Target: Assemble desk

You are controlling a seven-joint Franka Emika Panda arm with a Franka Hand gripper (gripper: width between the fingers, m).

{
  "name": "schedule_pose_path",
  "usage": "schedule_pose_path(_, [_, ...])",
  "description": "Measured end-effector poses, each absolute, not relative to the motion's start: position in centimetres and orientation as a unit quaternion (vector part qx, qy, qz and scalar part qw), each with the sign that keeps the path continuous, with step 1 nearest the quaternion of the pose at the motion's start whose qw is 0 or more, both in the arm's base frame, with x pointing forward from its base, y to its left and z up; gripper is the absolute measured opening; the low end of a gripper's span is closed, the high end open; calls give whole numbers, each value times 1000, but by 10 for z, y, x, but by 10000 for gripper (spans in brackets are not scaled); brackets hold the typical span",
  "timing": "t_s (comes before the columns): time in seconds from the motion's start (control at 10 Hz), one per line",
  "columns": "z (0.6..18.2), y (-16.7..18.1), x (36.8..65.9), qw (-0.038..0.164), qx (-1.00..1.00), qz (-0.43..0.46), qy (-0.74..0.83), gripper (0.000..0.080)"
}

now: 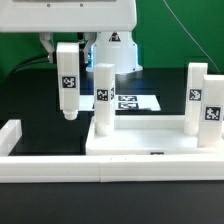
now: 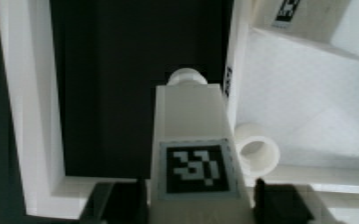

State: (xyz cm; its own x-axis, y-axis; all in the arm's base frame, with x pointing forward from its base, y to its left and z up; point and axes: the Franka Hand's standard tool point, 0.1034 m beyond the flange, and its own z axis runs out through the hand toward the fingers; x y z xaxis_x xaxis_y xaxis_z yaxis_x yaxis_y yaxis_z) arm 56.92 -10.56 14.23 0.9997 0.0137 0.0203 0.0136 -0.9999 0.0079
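Note:
My gripper [image 1: 66, 48] is shut on a white square leg [image 1: 67, 88] that bears a black-and-white tag. It holds the leg upright above the black table, just off the tabletop panel [image 1: 150, 142] toward the exterior view's left. Three more legs stand on the panel: one [image 1: 103, 95] at its far-left corner and two [image 1: 196, 95] [image 1: 212, 108] on the exterior view's right. In the wrist view the held leg [image 2: 194, 130] sits between my fingers [image 2: 115, 203], its tagged part beside a round hole [image 2: 258, 153] in the panel [image 2: 318, 110].
The low white border wall [image 1: 60, 168] runs along the front and turns up at the exterior view's left [image 1: 10, 135]; it also shows in the wrist view [image 2: 34, 120]. The marker board [image 1: 132, 101] lies behind the panel. The robot base [image 1: 112, 50] stands at the back.

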Motion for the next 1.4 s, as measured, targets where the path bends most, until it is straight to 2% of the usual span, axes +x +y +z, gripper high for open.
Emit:
schedule_pose_path(0.1, [140,-96,571,0,1000,9,-12,285])
schedule_pose_path(0.3, [142,-66,590,-33,998,18,-52,285])
schedule_pose_path(0.8, [141,-64,601,-27,996,55,-59,285])
schedule_pose_path(1.0, [143,-63,615,-13,991,118,-61,285])
schedule_pose_path(1.4, [135,-61,609,-12,992,110,-61,285])
